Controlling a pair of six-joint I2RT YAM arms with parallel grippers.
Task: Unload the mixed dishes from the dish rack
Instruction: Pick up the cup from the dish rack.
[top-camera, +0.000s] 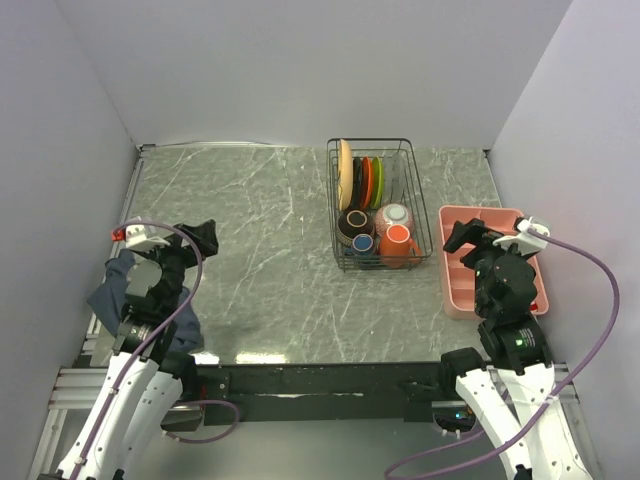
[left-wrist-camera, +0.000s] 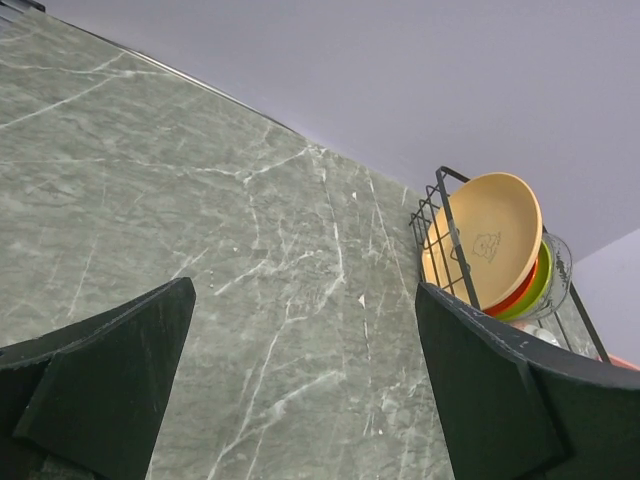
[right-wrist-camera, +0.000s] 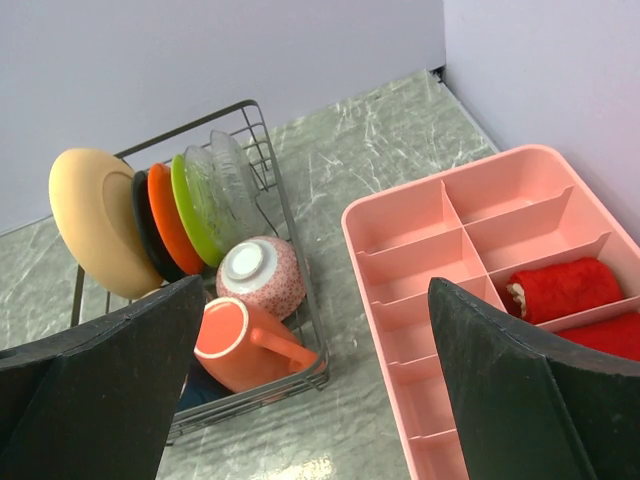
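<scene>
The black wire dish rack (top-camera: 332, 205) stands right of the table's middle. In it stand upright a tan plate (top-camera: 345, 172), a dark plate (top-camera: 356, 183), an orange-red plate (top-camera: 366, 182) and a green plate (top-camera: 377, 183). In front of them lie a brown bowl (top-camera: 354, 222), a small blue cup (top-camera: 362, 243), a speckled bowl (top-camera: 394, 215) and an orange mug (top-camera: 398, 241). My left gripper (top-camera: 203, 238) hangs open at the far left, well away from the rack (left-wrist-camera: 440, 190). My right gripper (top-camera: 463, 238) is open and empty just right of the rack, with the mug (right-wrist-camera: 245, 345) and speckled bowl (right-wrist-camera: 265, 275) in its view.
A pink divided tray (top-camera: 455, 292) lies right of the rack under my right arm, with red rolled items (right-wrist-camera: 560, 285) in its compartments. A blue-grey cloth (top-camera: 108, 296) lies beside my left arm. Grey walls close in the table on three sides.
</scene>
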